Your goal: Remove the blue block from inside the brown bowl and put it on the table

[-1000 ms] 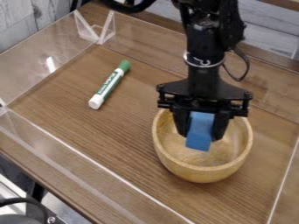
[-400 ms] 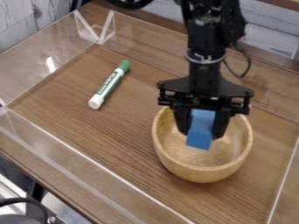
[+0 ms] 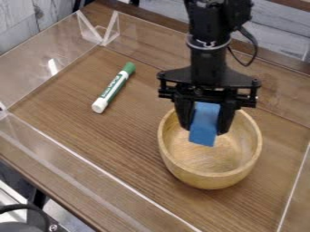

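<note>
Your table, dark wood grain fenced by clear acrylic walls, fills the frame from edge to edge. At lower right sits the brown bowl, round and pale, resting flat on the tabletop with its thick rim facing up. Your black arm drops in from the top of the picture and points straight down over the bowl. At its end, your gripper is pinching the blue block between its two fingers, one dark finger on each side of the bar. The block hangs upright, its lower end below the bowl's rim line and clear of the bowl's floor, in the bowl's far half. To the left, well apart from the bowl, a green-and-white marker lies on the table, slanted, its green cap toward the back wall.
</note>
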Tool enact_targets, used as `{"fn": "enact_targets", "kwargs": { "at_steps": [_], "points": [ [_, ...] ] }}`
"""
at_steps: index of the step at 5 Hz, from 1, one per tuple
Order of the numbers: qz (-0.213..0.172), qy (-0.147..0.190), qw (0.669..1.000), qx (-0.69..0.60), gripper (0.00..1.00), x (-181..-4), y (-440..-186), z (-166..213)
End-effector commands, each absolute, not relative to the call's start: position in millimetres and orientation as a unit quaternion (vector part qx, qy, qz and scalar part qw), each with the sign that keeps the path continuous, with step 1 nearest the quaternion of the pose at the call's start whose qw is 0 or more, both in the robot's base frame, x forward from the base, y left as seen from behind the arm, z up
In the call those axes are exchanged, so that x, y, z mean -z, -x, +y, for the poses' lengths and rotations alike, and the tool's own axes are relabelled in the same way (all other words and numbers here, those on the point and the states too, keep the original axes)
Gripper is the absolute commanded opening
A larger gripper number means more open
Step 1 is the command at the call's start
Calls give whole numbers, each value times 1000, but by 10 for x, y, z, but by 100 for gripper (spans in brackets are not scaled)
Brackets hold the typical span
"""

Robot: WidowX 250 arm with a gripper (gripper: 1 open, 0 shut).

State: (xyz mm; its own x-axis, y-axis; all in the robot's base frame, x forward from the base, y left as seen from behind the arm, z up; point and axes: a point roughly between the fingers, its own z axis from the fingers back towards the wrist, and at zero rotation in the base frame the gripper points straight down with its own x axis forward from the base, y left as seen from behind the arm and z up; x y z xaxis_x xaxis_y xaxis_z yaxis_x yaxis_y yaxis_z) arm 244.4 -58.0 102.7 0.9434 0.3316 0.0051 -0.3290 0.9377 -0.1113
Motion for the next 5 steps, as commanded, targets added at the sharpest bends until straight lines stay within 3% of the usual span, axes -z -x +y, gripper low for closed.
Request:
{"fn": "enact_targets", "kwargs": {
  "at_steps": [1, 3, 5],
  "points": [
    [-53, 67, 982, -170, 0, -1276, -2544, -519],
    [-62, 61, 981, -171, 0, -1363, -2531, -314],
    [-79, 57, 982, -163, 0, -1382, -2489, 219]
  ]
}}
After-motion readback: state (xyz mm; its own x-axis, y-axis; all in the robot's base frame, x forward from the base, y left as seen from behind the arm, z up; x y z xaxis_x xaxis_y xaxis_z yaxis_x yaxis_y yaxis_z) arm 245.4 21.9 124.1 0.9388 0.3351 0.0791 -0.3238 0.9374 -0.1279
